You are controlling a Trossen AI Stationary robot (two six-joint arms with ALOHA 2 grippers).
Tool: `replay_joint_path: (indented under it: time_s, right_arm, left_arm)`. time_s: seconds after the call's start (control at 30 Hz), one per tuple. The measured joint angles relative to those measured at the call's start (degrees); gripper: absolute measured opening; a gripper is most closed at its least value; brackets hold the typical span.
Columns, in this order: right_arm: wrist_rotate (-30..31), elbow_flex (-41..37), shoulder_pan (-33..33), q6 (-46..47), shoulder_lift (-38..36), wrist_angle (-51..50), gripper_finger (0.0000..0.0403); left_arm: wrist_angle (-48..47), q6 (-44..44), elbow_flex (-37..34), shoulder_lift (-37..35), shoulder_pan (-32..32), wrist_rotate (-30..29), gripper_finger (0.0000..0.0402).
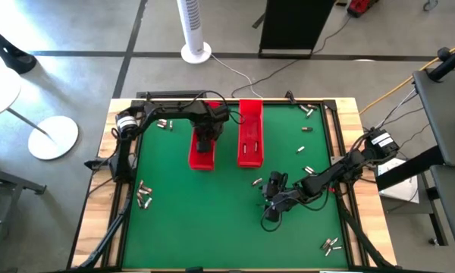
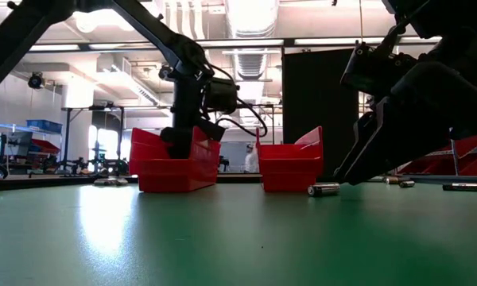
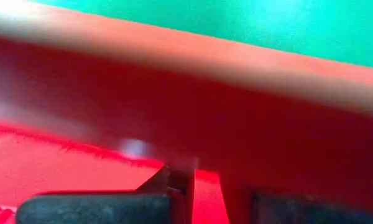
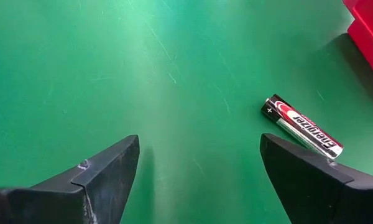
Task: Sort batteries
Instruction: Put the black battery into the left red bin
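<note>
Two long red trays (image 1: 202, 155) (image 1: 250, 133) stand side by side at the table's middle far side. My left gripper (image 1: 205, 140) points down into the left tray (image 2: 175, 171), whose wall hides its fingertips in the low view. In its wrist view a small dark thing (image 3: 177, 182) shows between its near-shut fingertips, seemingly a battery. My right gripper (image 4: 199, 146) hovers open, slanting down, low over the green mat (image 1: 212, 227) near the right tray's near end. A black and silver battery (image 4: 301, 127) (image 2: 323, 189) lies flat on the mat just beside one of its fingers, untouched. My left gripper pinches the small dark thing (image 3: 177, 182) between its two fingertips, coming from above and pointing down. It is inside the left tray, above the red floor (image 3: 62, 168). Which part of the thing the fingers are on is too blurred to tell.
Loose batteries lie scattered on the mat: a group at the near left (image 1: 142, 196), a pair at the far left (image 1: 163, 123), some at the far right (image 1: 307, 110), the right (image 1: 303, 149) and the near right corner (image 1: 332, 244). The mat's middle near part is bare.
</note>
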Motion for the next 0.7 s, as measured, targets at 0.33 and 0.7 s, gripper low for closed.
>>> replay_joint_path:
  time_s: [0.33, 0.7]
  right_arm:
    - [0.0, 0.0, 0.0, 0.01, 0.0, 0.0, 0.0327]
    - [-0.02, 0.0, 0.0, 0.0, 0.0, 0.0, 0.0325]
  left_arm:
    - [0.17, -0.02, -0.11, 0.04, 0.02, 0.37, 0.0049]
    - [0.39, -0.26, 0.19, 0.21, 0.02, 0.67, 0.0088]
